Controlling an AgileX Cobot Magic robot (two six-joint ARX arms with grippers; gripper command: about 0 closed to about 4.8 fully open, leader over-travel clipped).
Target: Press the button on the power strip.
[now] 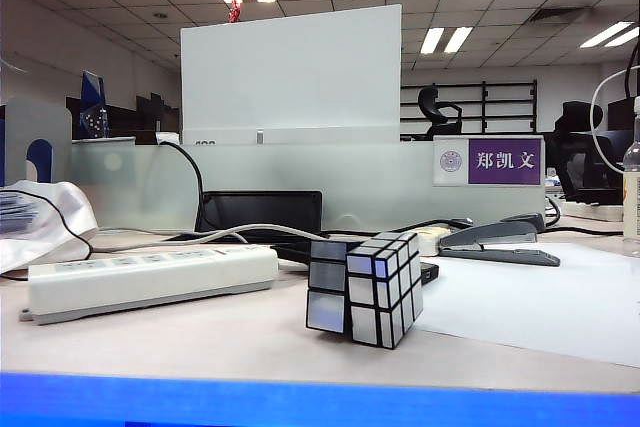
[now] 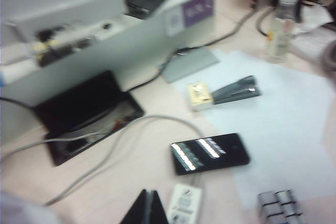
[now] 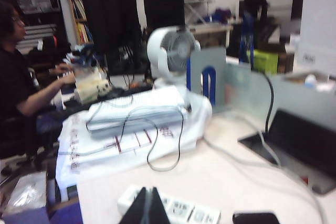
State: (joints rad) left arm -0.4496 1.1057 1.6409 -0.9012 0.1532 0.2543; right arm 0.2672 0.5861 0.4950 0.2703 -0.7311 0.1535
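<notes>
Exterior: power strip [image 1: 150, 282] whole, no arms. Wrist views: left tool [image 2: 146, 208], right tool [image 3: 146, 206] pressed together above strip's end.

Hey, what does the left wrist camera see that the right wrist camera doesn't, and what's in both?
Only the left wrist view shows the stapler, the bottle, the silver cube and the purple name sign. Only the right wrist view shows the fan and a seated person. Both show the power strip, the black phone and their own shut tool, left tool, right tool.
</notes>
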